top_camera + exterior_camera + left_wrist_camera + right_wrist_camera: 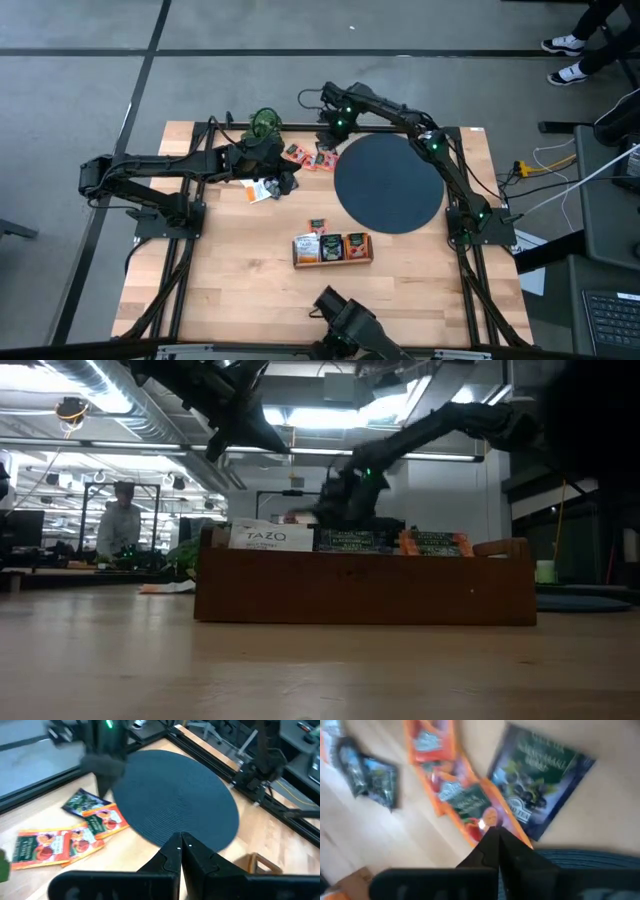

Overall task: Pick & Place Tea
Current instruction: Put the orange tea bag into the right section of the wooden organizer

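Your right claw is pinched closed, empty, above three orange tea packets and one dark packet. Your left claw is closed and empty too, near one white packet.

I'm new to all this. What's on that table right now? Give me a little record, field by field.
Surface: wooden table
Big round thing: black disc
Loose tea packets: clustered beside the disc's edge
Tray: wooden box holding more packets
Plant: small green plant at the far edge
Left gripper: shut, empty, near a white packet
Right gripper: shut, tips down over the loose packets
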`<state>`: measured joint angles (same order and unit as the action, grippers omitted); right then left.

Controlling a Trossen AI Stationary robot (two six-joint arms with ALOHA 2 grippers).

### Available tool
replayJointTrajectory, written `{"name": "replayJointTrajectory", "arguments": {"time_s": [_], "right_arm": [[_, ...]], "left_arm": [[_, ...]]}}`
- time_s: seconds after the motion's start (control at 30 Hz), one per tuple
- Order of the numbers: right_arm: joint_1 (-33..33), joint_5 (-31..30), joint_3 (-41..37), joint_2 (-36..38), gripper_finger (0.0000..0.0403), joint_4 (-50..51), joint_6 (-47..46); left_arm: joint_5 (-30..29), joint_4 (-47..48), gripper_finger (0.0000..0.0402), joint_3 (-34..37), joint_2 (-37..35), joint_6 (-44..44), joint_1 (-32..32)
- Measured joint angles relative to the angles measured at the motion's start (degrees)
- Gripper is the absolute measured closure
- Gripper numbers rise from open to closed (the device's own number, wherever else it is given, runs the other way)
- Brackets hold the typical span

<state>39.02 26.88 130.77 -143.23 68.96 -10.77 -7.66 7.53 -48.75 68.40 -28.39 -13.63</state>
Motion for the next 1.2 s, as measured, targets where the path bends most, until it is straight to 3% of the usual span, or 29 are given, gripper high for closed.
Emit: {"name": "replayJointTrajectory", "arguments": {"time_s": [0.1,0.3,0.6,0.7,0.93,1.2], "right_arm": [[-0.3,-0.2,4.4,1.0,0.0399,3.4,4.1],[-2.2,-4.0,-1.3,9.5,0.0400,4.6,10.2],[-8.8,-5.8,-5.8,20.2,0.0400,1.5,11.0],[-11.5,-5.7,-12.5,24.2,0.0400,-2.6,11.1],[-15.0,-4.3,-38.6,37.2,0.0400,-22.0,4.6],[-16.2,-12.7,-54.0,44.5,0.0399,-30.2,-0.4]], "left_arm": [[1.9,0.0,0.0398,0.0,0.0,1.7,0.0],[2.4,0.1,0.0398,0.0,1.5,3.6,0.0],[2.1,1.4,0.0398,-3.8,7.8,5.8,-1.0],[2.6,2.6,0.0398,-5.3,9.1,5.8,-2.2],[2.8,3.4,0.0398,-5.6,9.4,5.2,-3.8],[2.8,2.7,0.0398,-5.7,14.8,8.6,-3.4]]}}
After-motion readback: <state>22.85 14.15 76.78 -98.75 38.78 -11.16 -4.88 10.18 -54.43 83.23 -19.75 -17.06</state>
